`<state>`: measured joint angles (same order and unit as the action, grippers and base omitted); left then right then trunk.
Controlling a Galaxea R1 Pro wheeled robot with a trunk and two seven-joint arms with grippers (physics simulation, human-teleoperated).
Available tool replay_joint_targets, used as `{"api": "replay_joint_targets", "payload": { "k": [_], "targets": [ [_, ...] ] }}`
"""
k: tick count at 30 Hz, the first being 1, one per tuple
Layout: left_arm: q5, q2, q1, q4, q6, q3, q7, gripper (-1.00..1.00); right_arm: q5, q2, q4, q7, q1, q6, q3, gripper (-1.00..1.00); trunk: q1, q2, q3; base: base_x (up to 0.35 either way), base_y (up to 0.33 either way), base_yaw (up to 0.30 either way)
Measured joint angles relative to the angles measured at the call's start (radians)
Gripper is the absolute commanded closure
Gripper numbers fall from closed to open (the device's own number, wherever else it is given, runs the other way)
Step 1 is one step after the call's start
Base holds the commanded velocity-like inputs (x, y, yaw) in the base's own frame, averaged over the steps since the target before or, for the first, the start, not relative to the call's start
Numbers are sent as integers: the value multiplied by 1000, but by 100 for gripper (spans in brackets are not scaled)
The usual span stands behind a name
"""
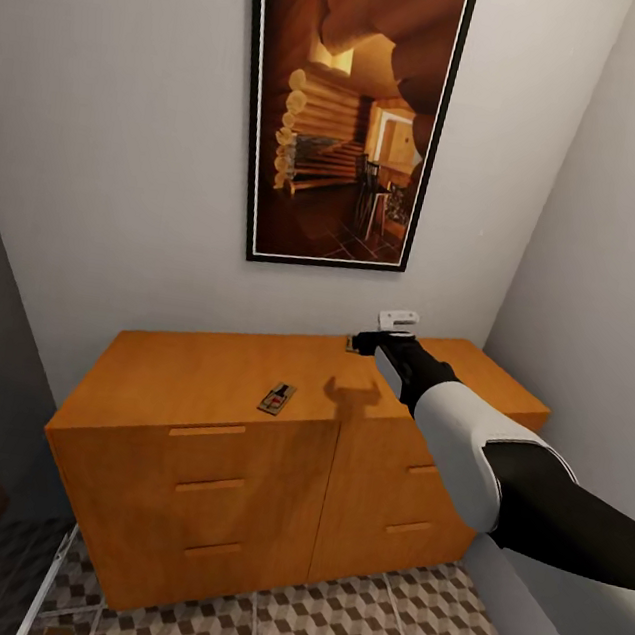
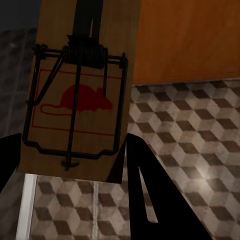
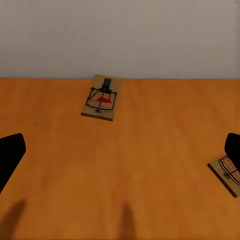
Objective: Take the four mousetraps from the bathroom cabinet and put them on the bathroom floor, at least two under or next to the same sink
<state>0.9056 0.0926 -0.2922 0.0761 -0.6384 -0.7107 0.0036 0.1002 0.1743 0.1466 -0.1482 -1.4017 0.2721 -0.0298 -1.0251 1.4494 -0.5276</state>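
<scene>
I had soft, even light in the head view — the pale walls (image 1: 112,127) read bright, and the arm threw a crisp forked shadow on the cabinet (image 1: 197,381) top. The left side fell off into dark grey. My left wrist view was dim; the held mousetrap (image 2: 77,90) looked murky, slightly soft. The right wrist view stayed clear — faint finger shadows near its edge.

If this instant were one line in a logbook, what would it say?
left gripper: holds mousetrap over floor | right gripper: open above cabinet | two traps ahead of it
</scene>
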Motion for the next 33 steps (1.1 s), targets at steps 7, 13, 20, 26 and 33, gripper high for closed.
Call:
{"api": "replay_joint_targets", "payload": {
  "k": [7, 13, 20, 26, 33],
  "targets": [
    [0, -1, 0, 0, 0, 0, 0, 100, 2, 0, -27, -4, 0, -17, 0, -100, 0, 0, 0, 0, 0, 0],
    [0, -2, 0, 0, -1, 0, 0, 100, 3, 0, -33, -8, 0, -40, 0, -100, 0, 0, 0, 0, 0, 0],
    [0, -2, 0, 0, -1, 0, 0, 100, 2, 0, -38, -71, 0, -47, 0, -100, 0, 0, 0, 0, 0, 0],
    [0, -2, 0, 0, -1, 0, 0, 100, -1, 0, -52, -89, 0, -49, 0, -100, 0, 0, 0, 0, 0, 0],
    [0, -2, 0, 0, -1, 0, 0, 100, -1, 0, -57, -92, 0, -49, 0, -100, 0, 0, 0, 0, 0, 0]
  ]
}}
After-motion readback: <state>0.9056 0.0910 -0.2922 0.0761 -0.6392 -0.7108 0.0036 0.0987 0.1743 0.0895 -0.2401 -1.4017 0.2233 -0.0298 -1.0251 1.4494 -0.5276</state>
